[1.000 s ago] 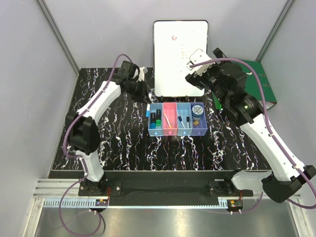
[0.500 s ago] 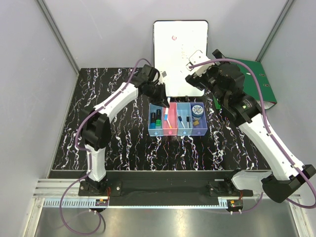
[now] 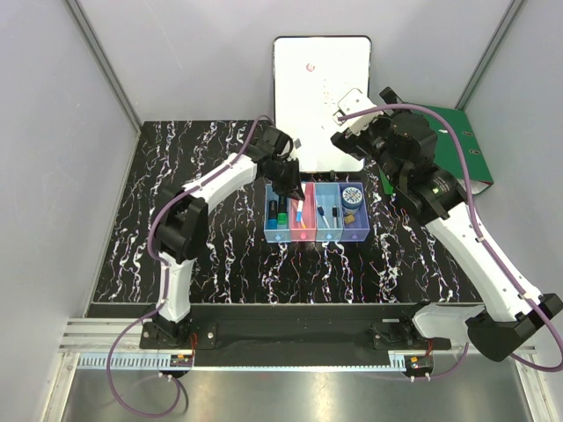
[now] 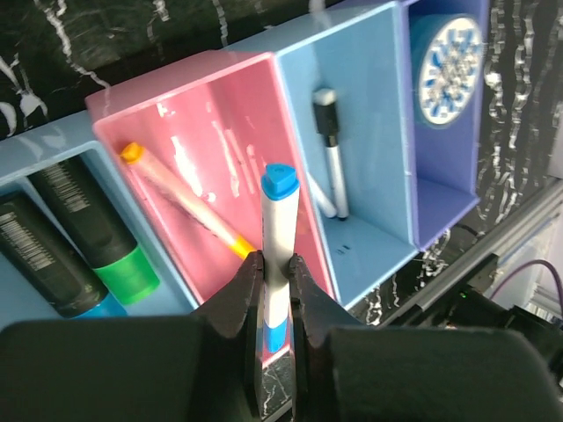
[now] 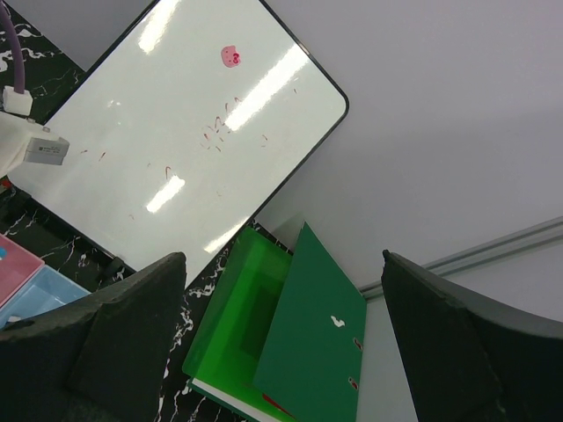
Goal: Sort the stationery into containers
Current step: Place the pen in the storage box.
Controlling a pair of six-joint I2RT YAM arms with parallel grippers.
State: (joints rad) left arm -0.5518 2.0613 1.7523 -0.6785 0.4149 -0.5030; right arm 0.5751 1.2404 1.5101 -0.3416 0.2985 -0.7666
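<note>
Top external view: the black marbled table point(image 3: 211, 220) carries a large whiteboard point(image 3: 321, 88) at 12 o'clock. The right arm covers the board's lower right corner. Small reddish marks on the board are too faint to read. A green binder point(image 3: 471, 154) lies at 2 o'clock, partly under that arm.

The row of bins point(image 3: 314, 239) sits at the table's middle. The right gripper point(image 5: 281, 259) hangs above the board and binder with its fingers spread wide and nothing between them.

The left gripper point(image 4: 273, 280) is closed tight on a white pen with blue ends point(image 4: 278, 229). It holds the pen over the pink bin point(image 4: 220, 114), and both the pen's ends are in view.

In the leftmost bin lie a green-black marker point(image 4: 101, 242) and a second black marker point(image 4: 44, 264), half hidden. Their white print and barcodes are illegible. The blue tape roll point(image 4: 449, 66) in the purple-blue bin is wholly in view. A yellow-ended pen point(image 4: 176, 202) lies in the pink bin. A black-ended pen point(image 4: 330, 141) lies in the next bin at 3 o'clock. A tan block point(image 3: 350, 217) sits by the tape roll.
</note>
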